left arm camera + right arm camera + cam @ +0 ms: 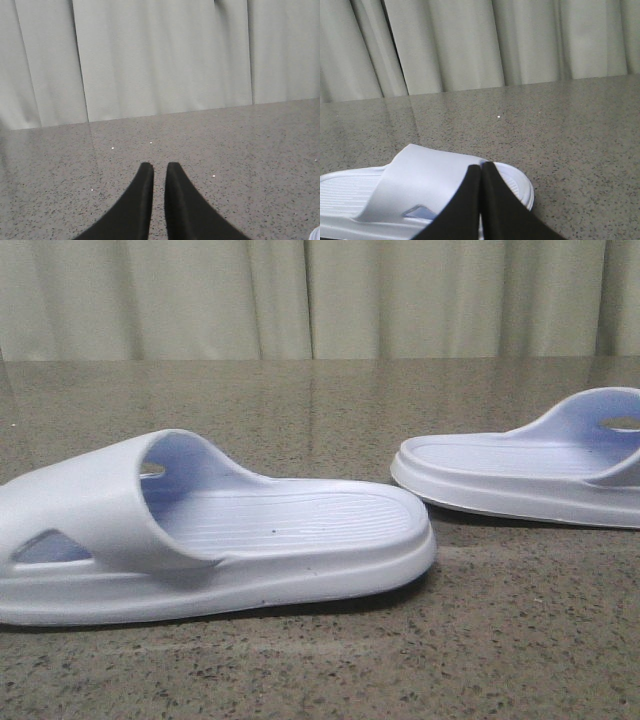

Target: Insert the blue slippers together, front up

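Slippers (215, 530) (soles down) apart, right pincer (481, 167) closed

L gripper (159, 172) nearly closed, empty, over speckled table (240, 145); curtain (165, 55) behind.

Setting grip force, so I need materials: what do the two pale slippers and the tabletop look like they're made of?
The pale lavender-blue slippers look like one-piece moulded foam, matte, with rounded edges and a ribbed footbed. The speckled grey-brown tabletop looks like polished stone or a stone-look laminate; it reflects the curtain faintly.
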Robot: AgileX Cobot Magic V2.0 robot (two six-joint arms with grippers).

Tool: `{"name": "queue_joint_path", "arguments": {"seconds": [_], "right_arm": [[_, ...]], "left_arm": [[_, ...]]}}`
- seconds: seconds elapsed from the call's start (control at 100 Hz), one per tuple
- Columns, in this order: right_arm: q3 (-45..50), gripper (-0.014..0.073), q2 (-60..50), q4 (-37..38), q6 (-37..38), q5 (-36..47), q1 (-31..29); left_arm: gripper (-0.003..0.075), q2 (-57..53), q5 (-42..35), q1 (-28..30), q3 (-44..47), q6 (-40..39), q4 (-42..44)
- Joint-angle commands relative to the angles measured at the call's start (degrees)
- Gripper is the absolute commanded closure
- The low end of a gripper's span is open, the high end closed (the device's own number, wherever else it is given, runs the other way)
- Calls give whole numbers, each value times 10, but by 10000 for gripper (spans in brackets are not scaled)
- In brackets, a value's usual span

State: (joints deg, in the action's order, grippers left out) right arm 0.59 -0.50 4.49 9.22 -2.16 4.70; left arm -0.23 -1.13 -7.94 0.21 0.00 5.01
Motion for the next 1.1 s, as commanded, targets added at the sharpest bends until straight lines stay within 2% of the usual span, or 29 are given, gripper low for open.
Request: {"name": "queue_joint_path", "arguments": {"seconds": [0.0,0.74,0.97,1.09], "right_arm": [[11,701,-12,3,-2,44,-4],[11,701,-12,3,-2,51,-4],[-21,700,-12,3,-2,57,-4],[-73,700,-9,3,-2,12,-4]], "left_arm": [[704,-17,-47,-3,4,-5,-1],[705,-17,-51,-3,4,-5,-1],[705,-17,-89,-3,-9,-5,-136],[705,-13,-40,-2,-50,-5,-157]]}}
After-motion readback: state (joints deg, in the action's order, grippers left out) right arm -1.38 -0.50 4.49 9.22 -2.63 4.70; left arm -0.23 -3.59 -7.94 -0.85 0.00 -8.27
